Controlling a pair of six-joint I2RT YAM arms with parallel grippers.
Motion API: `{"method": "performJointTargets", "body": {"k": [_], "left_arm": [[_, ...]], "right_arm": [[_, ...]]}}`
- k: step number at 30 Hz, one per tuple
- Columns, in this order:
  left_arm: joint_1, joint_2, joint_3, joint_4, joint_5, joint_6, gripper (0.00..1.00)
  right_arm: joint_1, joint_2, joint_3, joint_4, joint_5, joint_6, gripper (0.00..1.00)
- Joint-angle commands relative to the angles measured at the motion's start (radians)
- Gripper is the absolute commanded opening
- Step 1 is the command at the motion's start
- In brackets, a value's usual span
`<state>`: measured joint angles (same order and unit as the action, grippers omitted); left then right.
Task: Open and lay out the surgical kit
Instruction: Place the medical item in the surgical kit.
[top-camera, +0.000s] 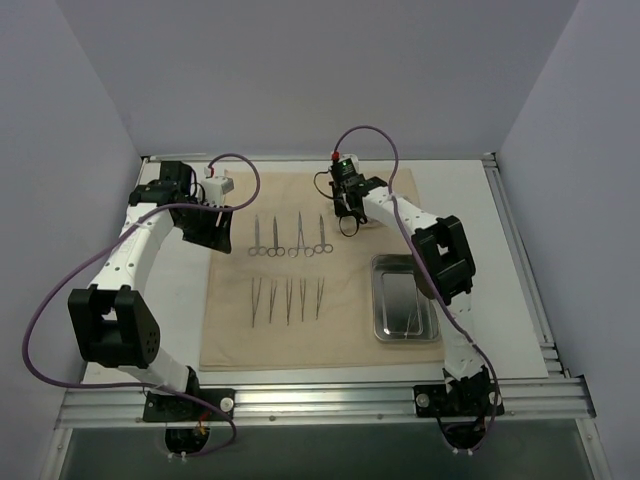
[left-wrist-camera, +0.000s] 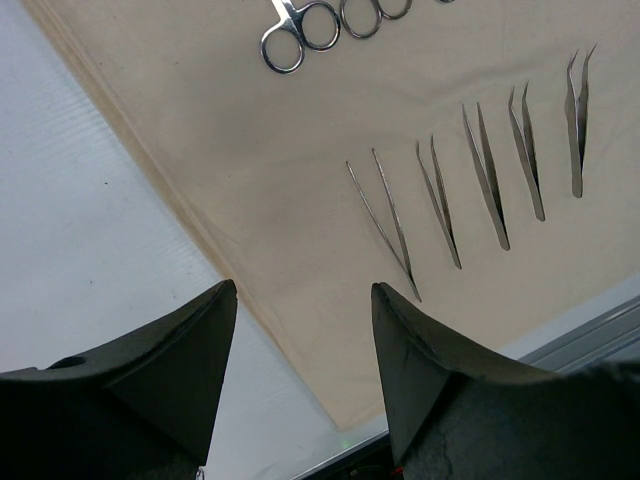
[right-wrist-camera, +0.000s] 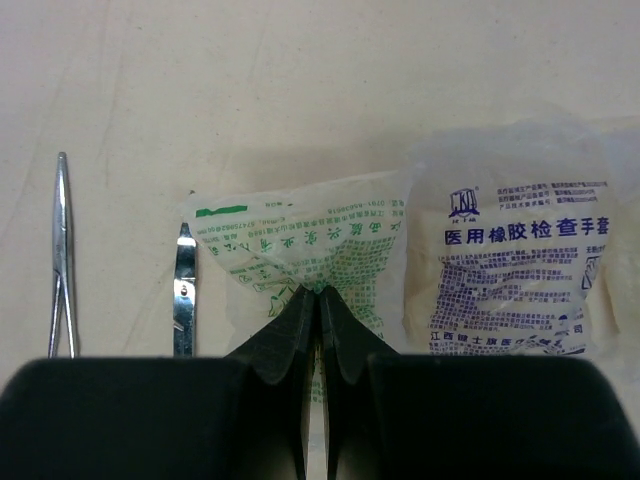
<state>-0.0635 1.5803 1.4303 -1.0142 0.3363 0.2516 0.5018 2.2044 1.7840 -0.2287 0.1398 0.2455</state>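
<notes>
White tabletop (top-camera: 520, 260), lavender walls (top-camera: 60, 120).

Top view: the beige cloth wrap (top-camera: 230, 330) lay spread flat mid-table. Four ring-handled clamps (top-camera: 289, 237) sat in a row toward the far edge, with five tweezers (top-camera: 287, 300) in a row nearer. The steel tray (top-camera: 403, 298) sat on the cloth's right side. Over the cloth's left edge hung the left gripper (top-camera: 218, 232); the right gripper (top-camera: 349, 222) was low near the cloth's far edge.

Left wrist view: fingers spread apart, nothing between them. Cloth edge below, tweezers beyond.

Right wrist view: fingers pinched tight on a green-printed packet (right-wrist-camera: 290, 250) lying on the cloth. A blue-printed packet (right-wrist-camera: 515, 270) lay just beside it, clamp tips on the other side.
</notes>
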Motion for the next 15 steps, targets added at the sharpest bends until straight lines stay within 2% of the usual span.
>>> {"method": "performJointTargets", "body": {"k": [1,11,14,15], "left_arm": [[0.001,-0.017,0.012,0.008,0.003,0.006,0.65],[0.002,-0.016,0.012,0.006,0.003,0.006,0.65],[0.002,-0.017,0.012,0.005,0.001,0.006,0.65],[0.002,-0.016,0.012,0.005,0.000,0.006,0.65]], "right_arm": [[-0.020,-0.005,0.058,0.025,0.001,0.023,0.00],[-0.040,0.074,0.032,0.088,-0.012,0.098,0.01],[-0.040,0.071,0.015,0.104,-0.032,0.109,0.06],[-0.040,0.072,0.012,0.104,-0.035,0.113,0.10]]}}
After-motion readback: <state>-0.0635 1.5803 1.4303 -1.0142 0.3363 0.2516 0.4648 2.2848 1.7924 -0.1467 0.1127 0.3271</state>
